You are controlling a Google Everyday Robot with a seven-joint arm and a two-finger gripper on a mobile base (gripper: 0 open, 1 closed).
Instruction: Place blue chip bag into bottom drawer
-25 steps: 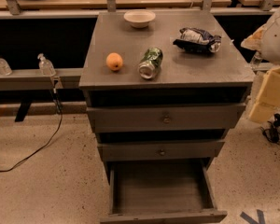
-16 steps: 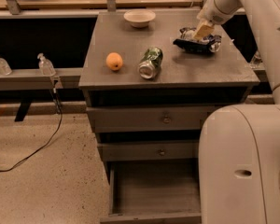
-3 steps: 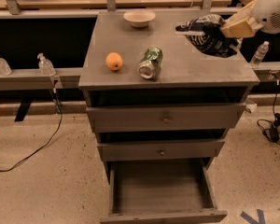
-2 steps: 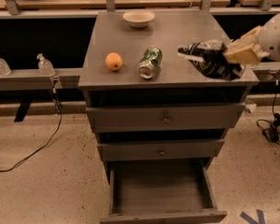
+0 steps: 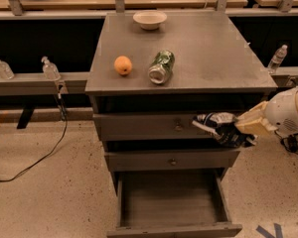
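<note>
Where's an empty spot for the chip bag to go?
The open bottom drawer is bare inside its walls. The cabinet top is bare right of the green can and bowl. It is crowded near the orange. The gripper holds the blue chip bag before the top drawer.

The gripper (image 5: 242, 129) (tan-fingered) hangs at the right, seemingly closed on the blue chip bag (image 5: 219, 126); its white forearm (image 5: 289, 114) extends rightward behind it.

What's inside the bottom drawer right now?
The bottom drawer stands open; nothing shows on its visible floor. Its back is hidden under the drawer above. The gripper holds the blue chip bag in front of the top drawer.
</note>
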